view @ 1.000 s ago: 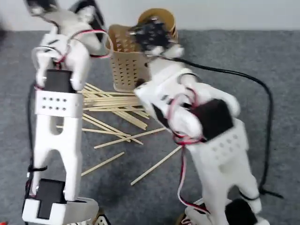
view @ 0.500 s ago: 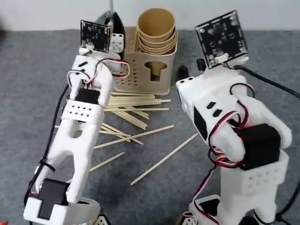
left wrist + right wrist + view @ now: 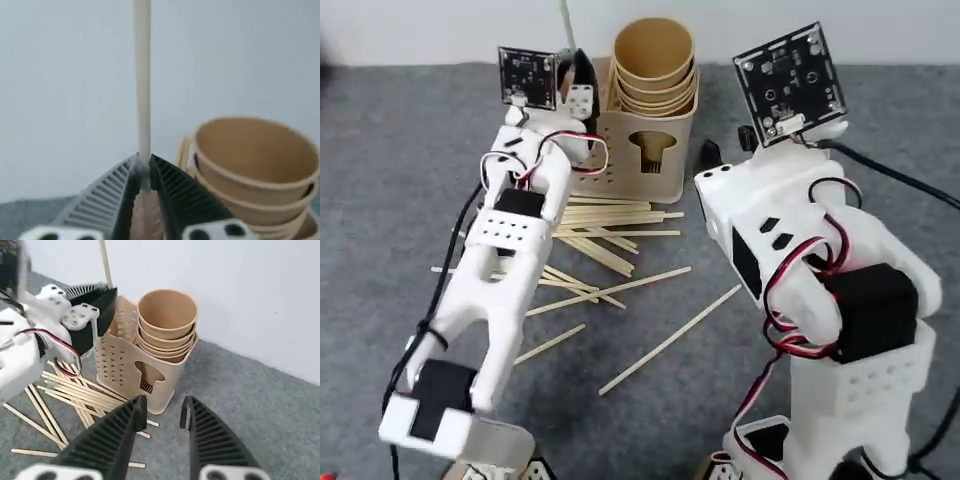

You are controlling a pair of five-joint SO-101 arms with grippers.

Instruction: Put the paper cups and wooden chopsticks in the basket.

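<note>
Leftward at the table, the white left arm (image 3: 505,250) has leaned a little further toward the back since half a second ago, carrying its gripper and the stick in it slightly closer to the basket, while the white right arm (image 3: 800,270) has kept its pose. Both arms stand on a grey fabric table cover (image 3: 880,120). A beige perforated plastic basket (image 3: 650,165) stands just ahead of both grippers, at the far edge of the cover, with the right gripper (image 3: 162,412) hanging above and short of its front wall. That gripper's black ribbed jaws are spread apart with nothing between them. A stack of tan paper cups (image 3: 653,55) sits upright in the basket compartment on the right gripper's side, rising well above the rim. The left gripper (image 3: 143,167) is up at the basket's other side, just beside the rim and next to the cup stack, and its jaws are clamped on a pale wooden chopstick (image 3: 142,75). This stick stands almost upright out of the jaw tips, and its lower end is hidden between them. Many loose wooden chopsticks (image 3: 610,235) lie scattered flat on the cover below and behind the left gripper, some under the left arm, a few others reaching toward the right arm's base.
</note>
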